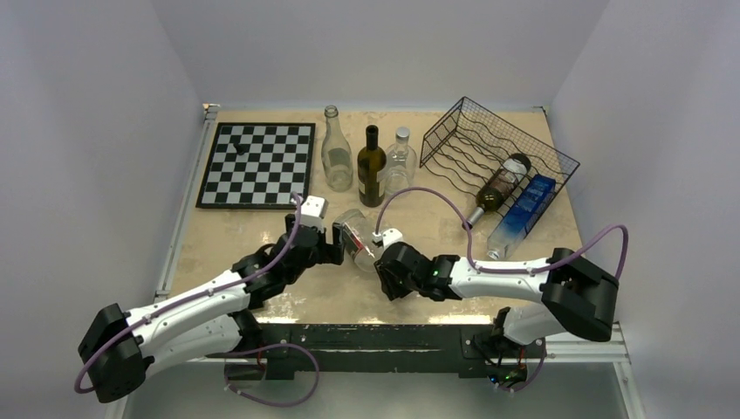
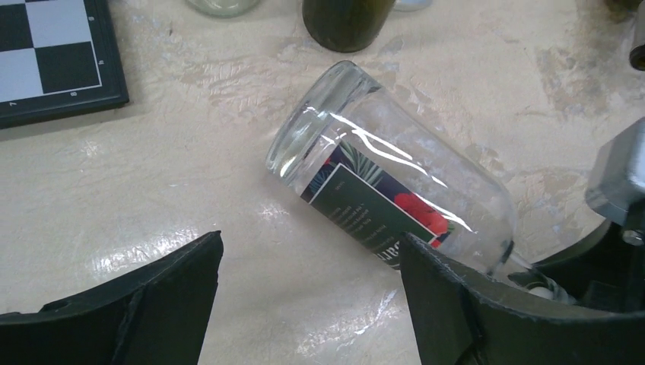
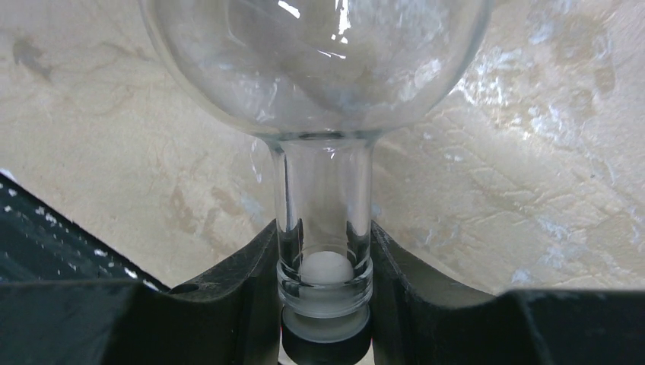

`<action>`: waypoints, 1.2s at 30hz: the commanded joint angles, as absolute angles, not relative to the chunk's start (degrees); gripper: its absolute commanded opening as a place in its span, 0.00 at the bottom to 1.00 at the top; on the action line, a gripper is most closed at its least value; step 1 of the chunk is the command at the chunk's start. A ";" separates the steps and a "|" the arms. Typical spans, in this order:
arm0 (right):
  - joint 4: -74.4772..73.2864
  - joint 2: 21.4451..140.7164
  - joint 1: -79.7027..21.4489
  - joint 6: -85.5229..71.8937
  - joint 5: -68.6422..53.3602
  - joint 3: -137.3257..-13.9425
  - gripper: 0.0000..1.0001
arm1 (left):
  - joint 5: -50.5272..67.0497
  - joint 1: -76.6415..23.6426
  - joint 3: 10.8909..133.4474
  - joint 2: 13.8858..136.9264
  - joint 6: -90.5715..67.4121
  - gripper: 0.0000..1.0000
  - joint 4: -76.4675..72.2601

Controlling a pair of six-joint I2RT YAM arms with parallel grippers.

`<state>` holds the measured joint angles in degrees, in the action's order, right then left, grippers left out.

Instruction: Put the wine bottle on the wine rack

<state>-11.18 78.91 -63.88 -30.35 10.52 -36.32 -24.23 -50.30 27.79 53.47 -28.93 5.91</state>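
Glass first: the wine bottle, clear with a dark leaf-and-flower label, lies on its side on the tabletop between your two end effectors, well short of the wine rack.

Your right end effector is narrow and clamped on the bottle's neck. In its wrist view both fingers press the glass just above the lip, with a white stopper showing inside the neck and the round shoulder of the bottle swelling straight ahead.

Your left end effector stands wide and holds nothing. The bottle lies slantwise just ahead of it, base pointing away. The label end sits just beside the right-hand finger — whether it touches, you cannot tell from this view — and the other finger is well apart from the glass.

Farther out beyond both end effectors stand three upright bottles: a clear one, a dark green one and a smaller clear one.

Past the right end effector and off to its right, the black wire rack carries a dark bottle and a blue one, necks pointing back toward you. Beyond the left end effector lies a chessboard.
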 commanded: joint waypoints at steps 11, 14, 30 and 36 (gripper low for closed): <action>-1.76 85.79 -64.25 -31.97 21.37 -38.86 0.65 | -26.29 -50.41 29.04 47.40 -28.65 0.89 10.60; -3.12 87.20 -64.25 -31.97 22.42 -41.22 0.68 | -26.64 -50.38 28.41 46.87 -28.65 0.90 10.90; -6.71 97.19 -64.25 -33.97 26.19 -48.18 0.33 | -27.86 -50.38 25.94 42.34 -29.85 0.90 13.61; -6.72 99.57 -64.25 -33.84 27.91 -49.34 0.00 | -27.62 -50.36 26.13 41.21 -30.14 0.91 14.49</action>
<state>-6.81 96.31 -64.60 -32.67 24.64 -49.06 -26.85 -50.30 26.22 42.39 -29.36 14.66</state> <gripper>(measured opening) 0.396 0.903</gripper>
